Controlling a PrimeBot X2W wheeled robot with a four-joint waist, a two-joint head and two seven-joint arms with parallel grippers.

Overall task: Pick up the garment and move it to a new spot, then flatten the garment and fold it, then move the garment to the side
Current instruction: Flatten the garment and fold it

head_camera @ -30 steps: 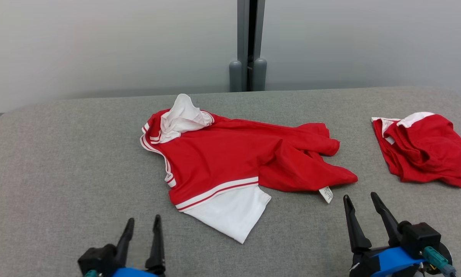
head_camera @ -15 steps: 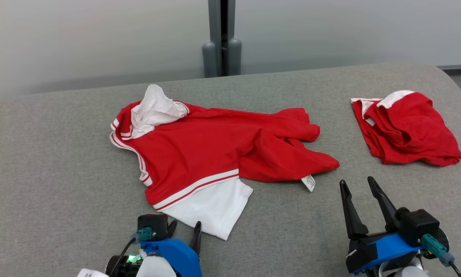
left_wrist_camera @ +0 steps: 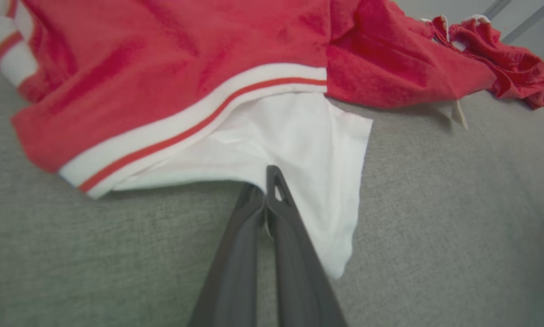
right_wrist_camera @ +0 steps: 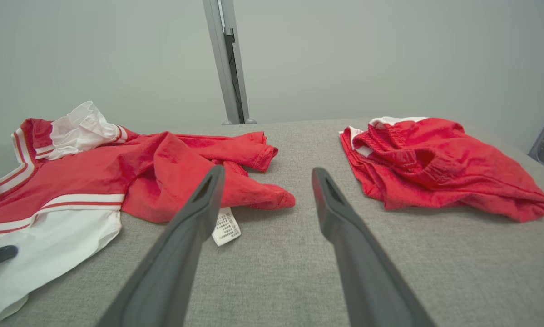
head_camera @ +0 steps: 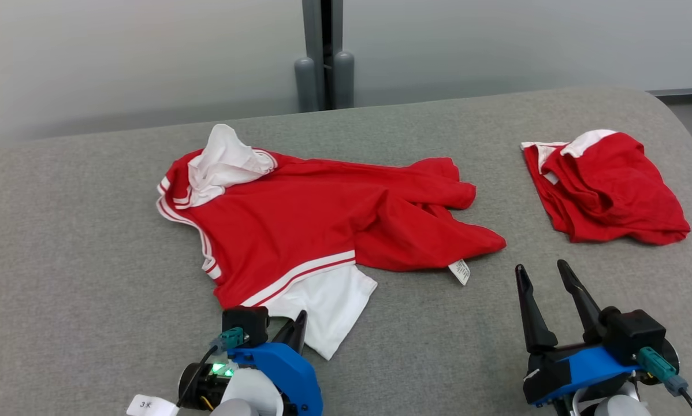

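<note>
Garment lies rumpled across the middle of the table. It is a red top with white trim, and its white panel is nearest the robot. A second red piece sits well apart to the right.

The main risk, as I judge it, is the bite itself. It sits at the very edge of thin cloth, so a quick lift could pull the hem free. If only one layer is caught, the top would unfurl and drag. Lifting from a single point would also let the loose red end bunch or twist, making it harder to flatten. A careless carry to the right could sweep into the other piece.

The left claw is closed tight, with its tips at the near edge of the white panel. One finger lies on top of the cloth, and the hem appears nipped between the two, though the overlap is hard to make out. The right claw stands wide open over bare table near the label, gripping nothing.
</note>
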